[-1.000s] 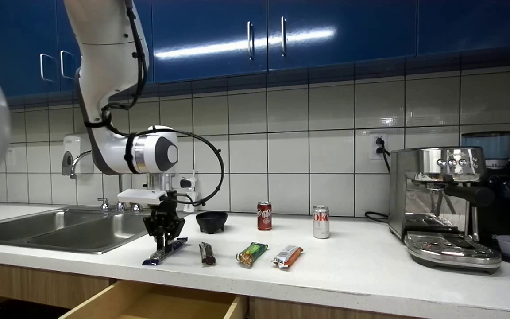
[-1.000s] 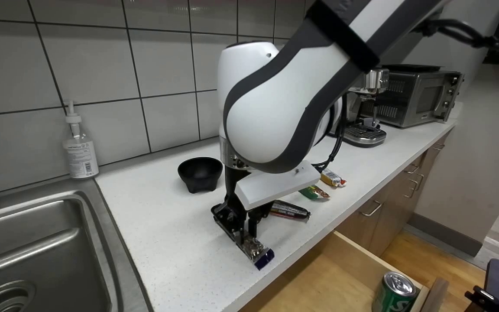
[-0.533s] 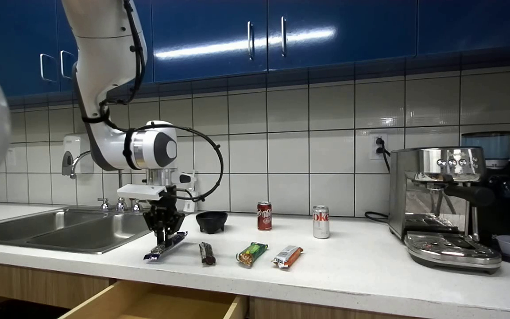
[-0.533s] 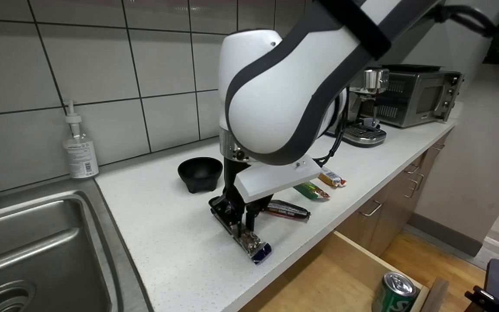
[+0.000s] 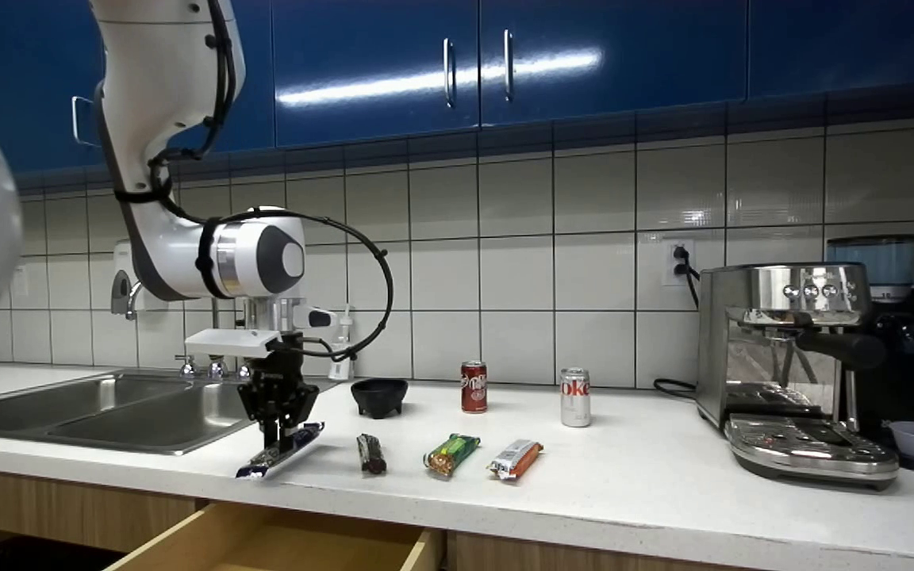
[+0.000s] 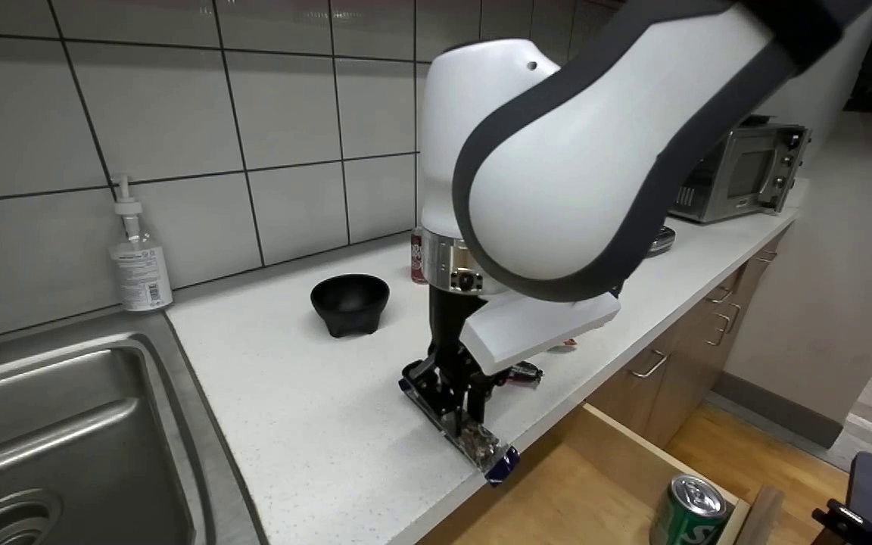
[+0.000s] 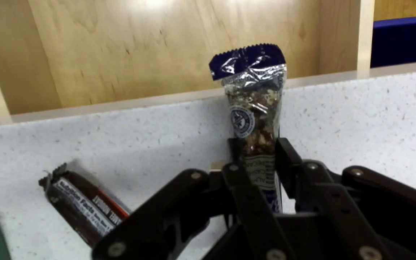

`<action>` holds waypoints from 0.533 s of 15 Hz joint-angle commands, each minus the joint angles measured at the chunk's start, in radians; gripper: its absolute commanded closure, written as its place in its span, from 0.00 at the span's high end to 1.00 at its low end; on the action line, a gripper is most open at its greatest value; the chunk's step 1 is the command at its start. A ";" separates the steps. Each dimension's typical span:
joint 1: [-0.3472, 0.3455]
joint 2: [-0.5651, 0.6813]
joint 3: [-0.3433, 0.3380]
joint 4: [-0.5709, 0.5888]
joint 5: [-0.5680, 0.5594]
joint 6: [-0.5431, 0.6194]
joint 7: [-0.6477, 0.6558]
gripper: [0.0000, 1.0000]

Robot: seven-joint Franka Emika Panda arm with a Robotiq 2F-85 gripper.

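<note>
Grip done: jaws clamping on purple-ended nut bar (image 7: 256,115), its tip showing past front edge of counter (image 7: 150,141) against open wooden drawer (image 7: 121,54). Release seemingly remaining. Nougat bar (image 7: 81,206) lying nearby, untouched.

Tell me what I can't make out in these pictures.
Held snack bar: one end, hidden by the gripper in the wrist view.
Green can: base, cut off by the bottom edge in an exterior view.
Green wrapper: lettering, too small in an exterior view.
</note>
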State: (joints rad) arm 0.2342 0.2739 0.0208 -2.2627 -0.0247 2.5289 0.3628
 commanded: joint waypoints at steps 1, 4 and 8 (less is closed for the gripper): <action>-0.002 -0.107 0.011 -0.121 -0.021 0.001 0.052 0.07; -0.006 -0.154 0.022 -0.194 -0.016 -0.002 0.074 0.07; -0.013 -0.210 0.043 -0.285 0.005 -0.002 0.096 0.07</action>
State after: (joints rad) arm 0.2346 0.1447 0.0374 -2.4631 -0.0244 2.5289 0.4170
